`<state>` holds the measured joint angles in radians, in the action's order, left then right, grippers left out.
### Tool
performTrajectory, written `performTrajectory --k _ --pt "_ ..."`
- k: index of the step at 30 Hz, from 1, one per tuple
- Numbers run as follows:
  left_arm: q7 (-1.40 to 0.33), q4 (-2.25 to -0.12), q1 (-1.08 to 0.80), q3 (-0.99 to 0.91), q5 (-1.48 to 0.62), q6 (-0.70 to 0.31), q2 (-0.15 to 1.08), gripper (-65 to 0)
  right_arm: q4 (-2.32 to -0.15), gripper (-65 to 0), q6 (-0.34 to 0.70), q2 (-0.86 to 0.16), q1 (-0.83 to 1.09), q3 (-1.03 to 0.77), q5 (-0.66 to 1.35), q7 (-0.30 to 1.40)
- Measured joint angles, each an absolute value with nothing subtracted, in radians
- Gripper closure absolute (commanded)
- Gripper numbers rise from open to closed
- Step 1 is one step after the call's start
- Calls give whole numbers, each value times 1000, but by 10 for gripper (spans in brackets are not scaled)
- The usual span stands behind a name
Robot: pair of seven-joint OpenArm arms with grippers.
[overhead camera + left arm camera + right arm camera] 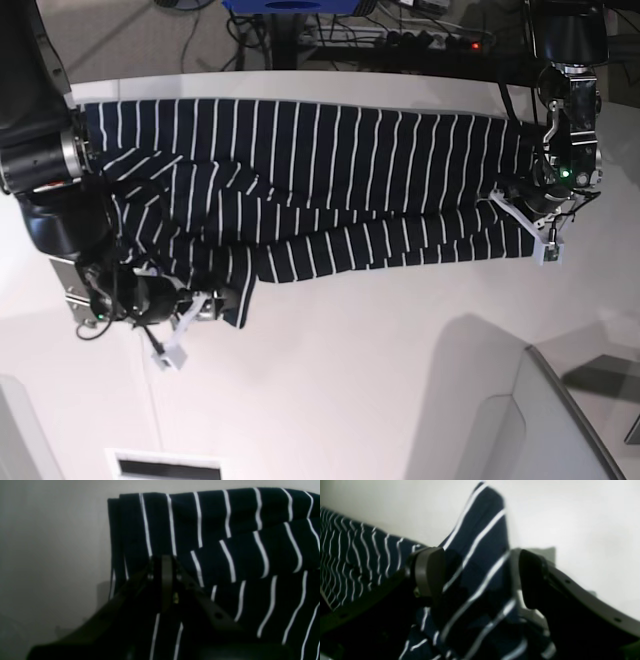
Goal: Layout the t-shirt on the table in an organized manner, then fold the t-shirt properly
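Here the left gripper [165,563] is closed, pinching the t-shirt [320,180] hem. Right gripper [480,577] stands apart, blurred cloth between its fingers; contact unclear.

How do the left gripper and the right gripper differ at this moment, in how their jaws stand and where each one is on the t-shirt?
The left gripper has its jaws shut together, while the right gripper has its jaws wide apart with a fold of the t-shirt between them. In the base view, the left gripper is at the shirt's right end, the right gripper at its lower left corner. Both are dark and at the edge of the same striped shirt on the table.
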<state>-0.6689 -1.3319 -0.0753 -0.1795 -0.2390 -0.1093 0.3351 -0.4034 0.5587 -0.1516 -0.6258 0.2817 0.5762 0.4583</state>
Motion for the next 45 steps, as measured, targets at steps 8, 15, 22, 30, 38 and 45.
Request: performTrajectory --k 8,15,22,30,38,45 --pt "-661 -1333 -88 -179 -239 -109 335 0 -398 0 558 -154 -625 282 577 447" --pt "-662 -1333 -86 -180 -239 -109 336 0 -432 0 558 -154 -620 272 575 552" --pt "-662 -1335 -84 -182 -239 -109 335 0 -962 0 562 -151 -401 155 587 787" --pt "-662 -1336 -86 -181 -239 -109 339 0 -1483 0 550 -160 -117 9 577 1010" --pt "-672 -1380 -86 -181 -239 -109 342 0 -1546 0 505 -156 27 3 573 1020" --pt "-669 -1406 -89 -182 -239 -109 355 0 -1592 0 496 -154 102 0 575 1015"
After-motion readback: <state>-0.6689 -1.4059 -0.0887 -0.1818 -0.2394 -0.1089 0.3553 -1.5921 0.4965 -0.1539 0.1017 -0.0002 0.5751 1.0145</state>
